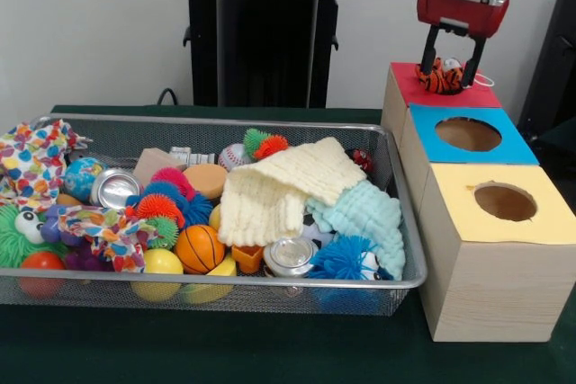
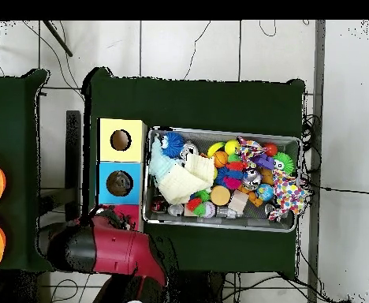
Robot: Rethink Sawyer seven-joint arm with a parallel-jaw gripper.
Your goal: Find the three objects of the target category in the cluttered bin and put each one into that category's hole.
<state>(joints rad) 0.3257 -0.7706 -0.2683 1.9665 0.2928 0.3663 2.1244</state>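
My gripper hangs over the red-topped box at the back right. Its fingers stand on either side of an orange-and-black striped plush toy and look shut on it. The toy rests on the red top, hiding the hole there. In the overhead view the red arm hides the gripper and toy, and only a strip of the red box shows. The wire bin holds a jumble of balls, spiky toys, cans and cloths.
A blue box and a yellow box, each with a round hole, line up in front of the red box, right of the bin. A cream cloth and a mint cloth cover the bin's right half.
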